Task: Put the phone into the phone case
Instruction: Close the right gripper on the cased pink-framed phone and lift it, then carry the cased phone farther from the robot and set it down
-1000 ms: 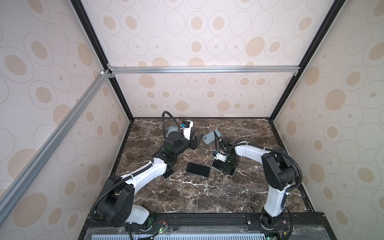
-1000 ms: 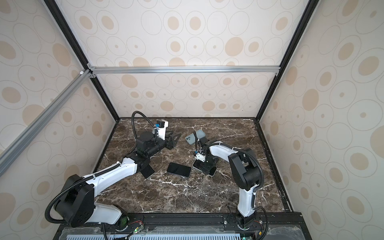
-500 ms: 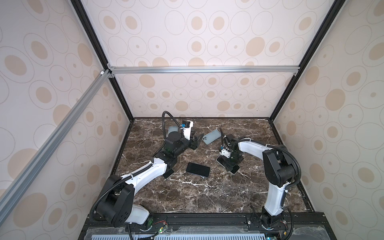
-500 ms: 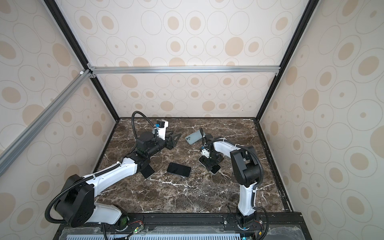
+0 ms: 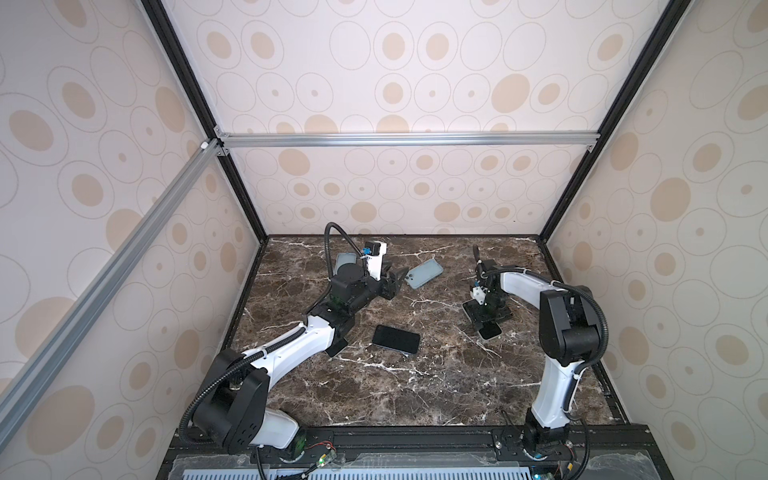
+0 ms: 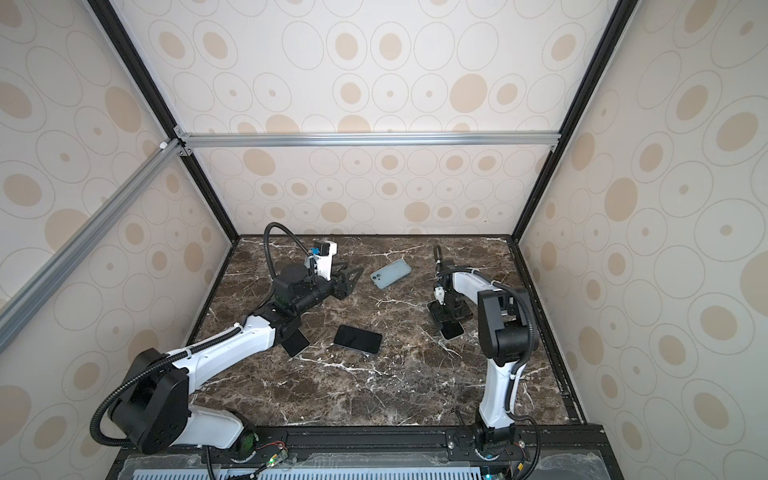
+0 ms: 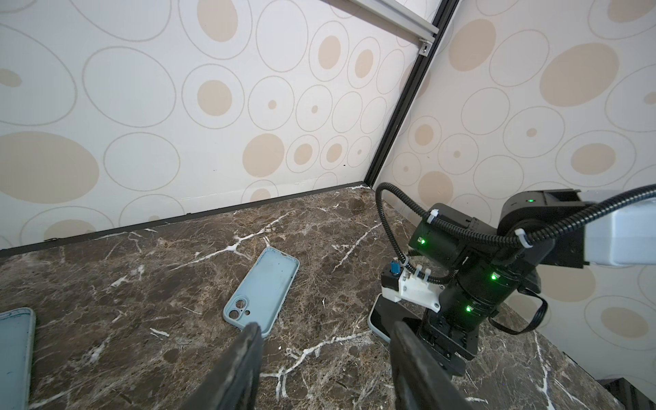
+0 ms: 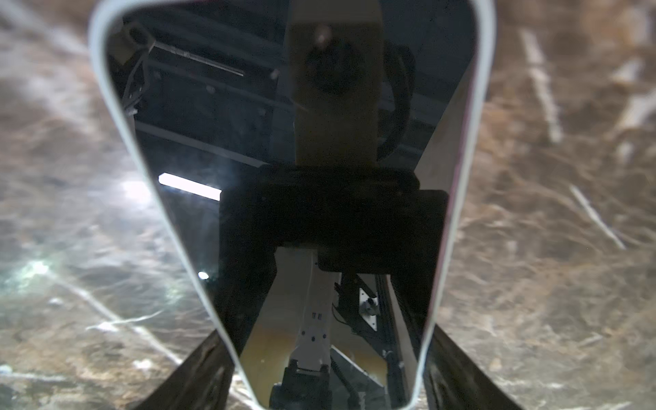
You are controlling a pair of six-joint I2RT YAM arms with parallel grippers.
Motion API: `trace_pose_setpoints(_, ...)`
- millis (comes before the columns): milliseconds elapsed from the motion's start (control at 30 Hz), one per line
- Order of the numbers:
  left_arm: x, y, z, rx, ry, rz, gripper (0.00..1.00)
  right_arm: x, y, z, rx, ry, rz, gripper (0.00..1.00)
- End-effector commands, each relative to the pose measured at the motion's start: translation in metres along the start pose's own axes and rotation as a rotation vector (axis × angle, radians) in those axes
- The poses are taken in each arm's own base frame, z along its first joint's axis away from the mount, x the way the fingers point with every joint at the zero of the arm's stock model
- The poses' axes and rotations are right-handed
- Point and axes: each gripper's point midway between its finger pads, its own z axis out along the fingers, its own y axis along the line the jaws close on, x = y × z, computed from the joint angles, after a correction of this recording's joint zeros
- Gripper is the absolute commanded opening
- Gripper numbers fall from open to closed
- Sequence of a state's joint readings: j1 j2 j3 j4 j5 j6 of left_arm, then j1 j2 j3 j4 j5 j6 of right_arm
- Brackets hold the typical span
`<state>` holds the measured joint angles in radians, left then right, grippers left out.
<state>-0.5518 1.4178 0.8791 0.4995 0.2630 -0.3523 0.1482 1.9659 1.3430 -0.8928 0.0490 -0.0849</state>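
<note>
Black glass phone (image 8: pixel 319 213) sits between right end effector's (image 8: pixel 326 333) fingers.

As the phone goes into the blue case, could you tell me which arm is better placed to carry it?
Right: its end effector grips the phone by its edges; the left end effector hangs open near the case.

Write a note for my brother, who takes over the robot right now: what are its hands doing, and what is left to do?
The left hand is open and empty, pointing toward the blue case without touching it.
The right hand is closed on the sides of the white-rimmed phone, low over the marble table, apart from the case.
A black phone lies flat mid-table, untouched.
Done: one phone gripped.
Left: carry it to the case, which lies hollow side up, and press it in.
</note>
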Motion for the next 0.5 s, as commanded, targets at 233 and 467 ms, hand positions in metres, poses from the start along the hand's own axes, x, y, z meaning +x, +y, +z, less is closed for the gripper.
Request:
trace_pose_setpoints(233, -0.002, -0.001, 0.003, -0.006, -0.005, -0.007, 0.57, -0.009, -0.039, 0.016, -0.011, 0.036, 0.211, 0.81)
trace_pose_setpoints(467, -0.003, 0.000, 0.003, -0.008, -0.004, -0.010, 0.57, -0.021, -0.058, 0.013, -0.032, 0.013, 0.278, 0.83)
